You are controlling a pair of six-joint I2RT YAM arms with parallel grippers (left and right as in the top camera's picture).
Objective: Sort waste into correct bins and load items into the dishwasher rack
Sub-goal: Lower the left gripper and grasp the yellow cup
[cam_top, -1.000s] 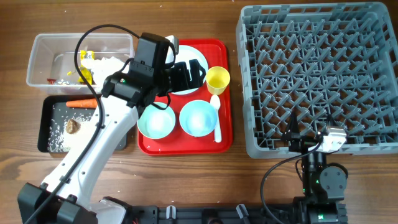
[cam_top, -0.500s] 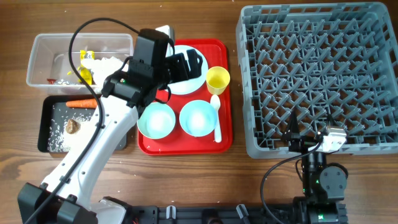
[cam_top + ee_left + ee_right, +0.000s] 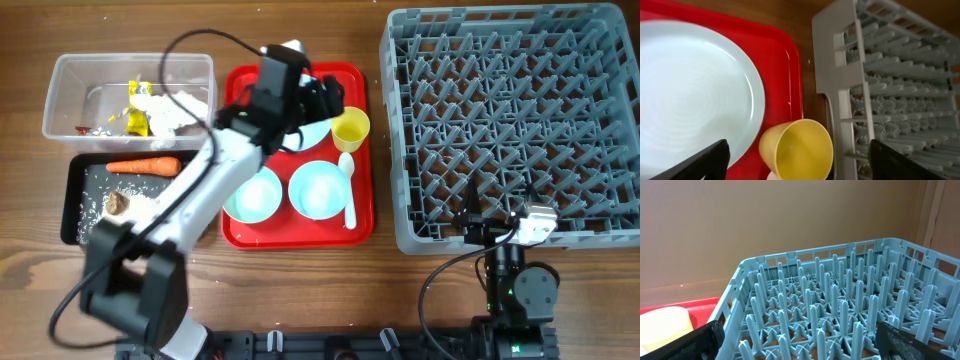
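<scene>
My left gripper hangs over the red tray's far right part, open, above the yellow cup. In the left wrist view the cup stands upright between the two wide-apart fingers, touching neither, with the light blue plate to its left. Two light blue bowls and the white spoon lie on the tray's near half. The carrot, rice and a brown lump are in the black tray. My right gripper rests open at the grey rack's near edge.
The clear tub at the back left holds yellow and red wrappers and white tissue. The red serving tray lies between the bins and the rack. The rack's wall stands just right of the cup. A cable loops over the tub.
My left arm has swung to the right across the plate, bringing its gripper over the yellow cup. The carrot and black tray now show more fully. The right arm has not moved.
</scene>
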